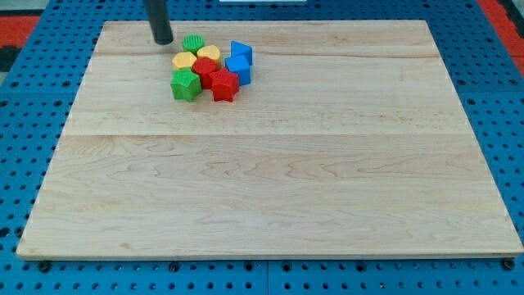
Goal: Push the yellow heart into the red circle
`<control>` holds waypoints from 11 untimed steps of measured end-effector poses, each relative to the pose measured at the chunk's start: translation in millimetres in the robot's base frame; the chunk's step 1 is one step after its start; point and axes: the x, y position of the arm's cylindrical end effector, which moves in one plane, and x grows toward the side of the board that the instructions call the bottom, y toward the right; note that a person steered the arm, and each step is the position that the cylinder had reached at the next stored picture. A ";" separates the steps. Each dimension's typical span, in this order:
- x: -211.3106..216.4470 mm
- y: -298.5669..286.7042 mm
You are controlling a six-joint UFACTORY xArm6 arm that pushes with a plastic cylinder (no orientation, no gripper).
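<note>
The blocks sit in a tight cluster near the view's top, left of centre. The yellow heart (209, 53) lies at the cluster's top, touching the red circle (204, 66) just below it. A second yellow block (183, 61) lies to the left of the heart. A green block (193, 43) is at the top left, and a green star (186, 84) at the lower left. A red star (224, 85) is at the lower right. Two blue blocks, one (241, 53) above the other (238, 69), are on the right. My tip (163, 40) stands just left of the green top block, apart from it.
The wooden board (270, 188) lies on a blue pegboard surface (24, 123). The board's top edge runs just above the cluster and my tip.
</note>
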 end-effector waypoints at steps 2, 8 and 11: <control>21.1 44.2; 30.9 129.1; 47.3 76.3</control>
